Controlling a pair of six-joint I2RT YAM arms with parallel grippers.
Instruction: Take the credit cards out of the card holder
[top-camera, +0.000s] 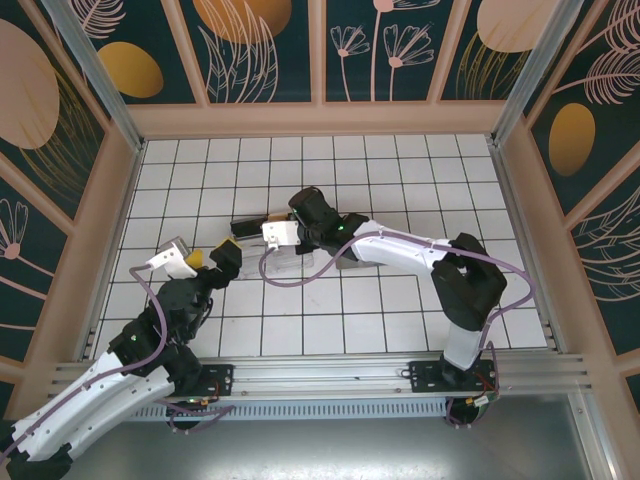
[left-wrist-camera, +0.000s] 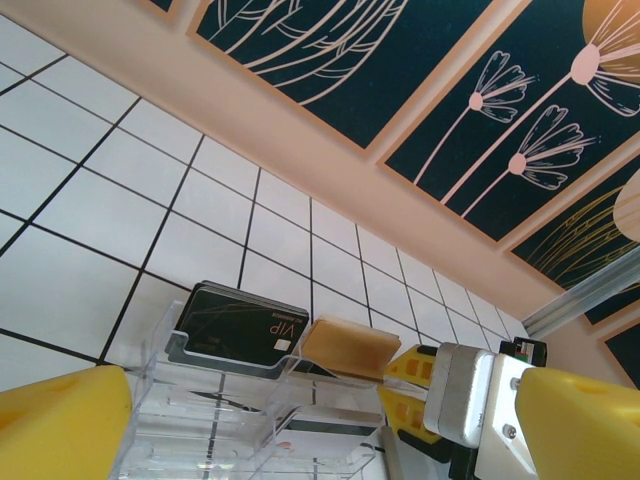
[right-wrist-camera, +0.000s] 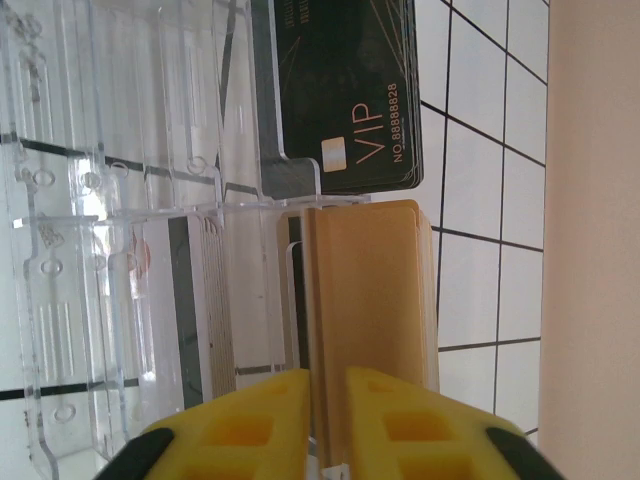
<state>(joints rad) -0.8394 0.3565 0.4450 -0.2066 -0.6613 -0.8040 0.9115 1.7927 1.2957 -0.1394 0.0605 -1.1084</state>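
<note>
The clear plastic card holder (right-wrist-camera: 110, 200) (left-wrist-camera: 200, 420) (top-camera: 305, 264) lies on the tiled floor. A stack of black VIP credit cards (right-wrist-camera: 345, 90) (left-wrist-camera: 240, 325) sits in one slot. Gold cards (right-wrist-camera: 370, 300) (left-wrist-camera: 345, 348) fill the slot beside it, and pale cards (right-wrist-camera: 205, 320) stand on edge in another. My right gripper (right-wrist-camera: 328, 385) (left-wrist-camera: 410, 387) is at the gold stack, its yellow fingers a narrow slit apart with a thin gold card edge between them. My left gripper (left-wrist-camera: 325, 425) (top-camera: 208, 257) is wide open just in front of the holder, holding nothing.
The floor is white tiles (top-camera: 380, 300) inside a walled pen with patterned panels (top-camera: 260, 50). The right arm (top-camera: 400, 250) reaches across the middle from the right. A metal rail (top-camera: 330, 375) runs along the near edge.
</note>
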